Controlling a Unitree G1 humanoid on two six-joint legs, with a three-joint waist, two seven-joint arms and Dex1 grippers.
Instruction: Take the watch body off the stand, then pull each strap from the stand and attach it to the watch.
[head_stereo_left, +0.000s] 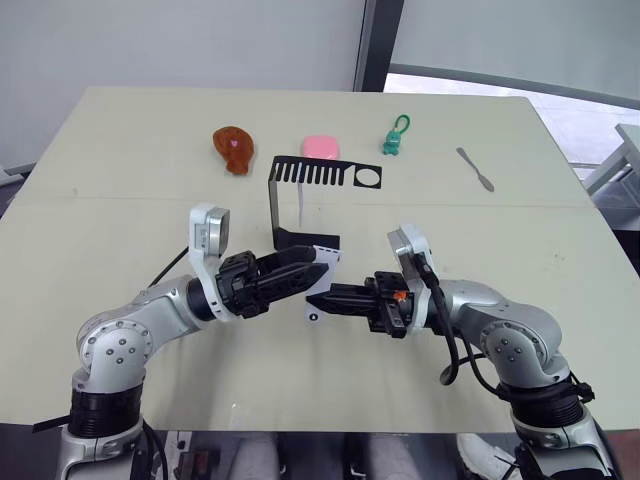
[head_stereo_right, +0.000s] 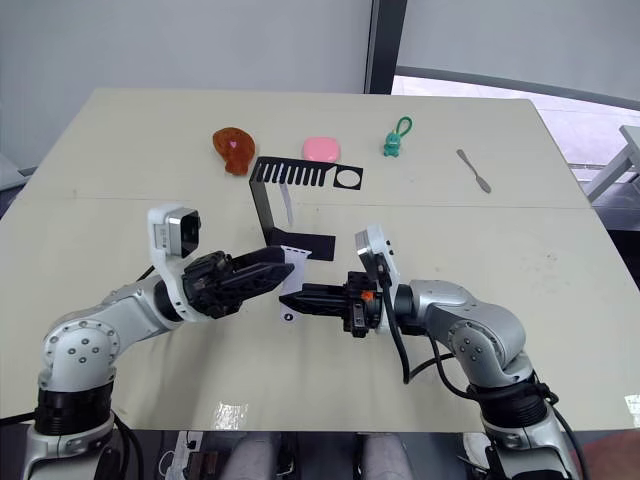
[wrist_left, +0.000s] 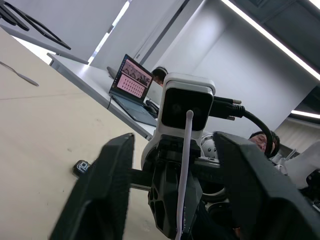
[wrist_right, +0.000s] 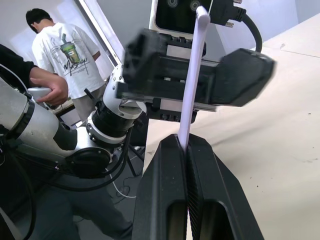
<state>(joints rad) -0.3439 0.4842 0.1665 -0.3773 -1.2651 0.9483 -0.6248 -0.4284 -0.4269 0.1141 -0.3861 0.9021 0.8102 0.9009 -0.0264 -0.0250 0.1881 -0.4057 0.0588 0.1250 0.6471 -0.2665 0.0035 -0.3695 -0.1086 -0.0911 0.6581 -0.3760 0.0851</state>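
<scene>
Pale-lavender strap (wrist_right: 191, 85), narrow and flexible, pinched between the pressed-together black fingers of the right gripper (head_stereo_left: 318, 299); in the right wrist view the strap rises from between the fingertips toward the other arm's camera housing. In the head views it shows as a whitish strip with a small dark hole at its lower end, held over the near middle of the table (head_stereo_left: 120, 170).

Left gripper (head_stereo_left: 318, 270), black, two fingers, just left of and facing the right gripper; jaws spread, as the left wrist view shows, with the strap standing in the gap between the fingers (wrist_left: 112, 185). Whether either finger touches the strap cannot be told.

Stand (head_stereo_left: 277, 205), thin black metal, just beyond the two grippers at table centre: flat base near, upright at left, comb-slotted top with a round ring hole at its right end.

Second strap (head_stereo_left: 302, 203), whitish, hanging from the comb top of the stand, seemingly free at its lower end.

Watch body: small dark object (wrist_left: 81, 167) lying on the table in the left wrist view, probably this item; too small to confirm.

Far row, left to right: brown drumstick-shaped toy (head_stereo_left: 233, 148); pink block (head_stereo_left: 320, 146); green keychain figure (head_stereo_left: 395, 138); grey metal spatula (head_stereo_left: 476, 168), far right.

Background of the right wrist view: person in a white printed shirt (wrist_right: 70, 52), back turned.
</scene>
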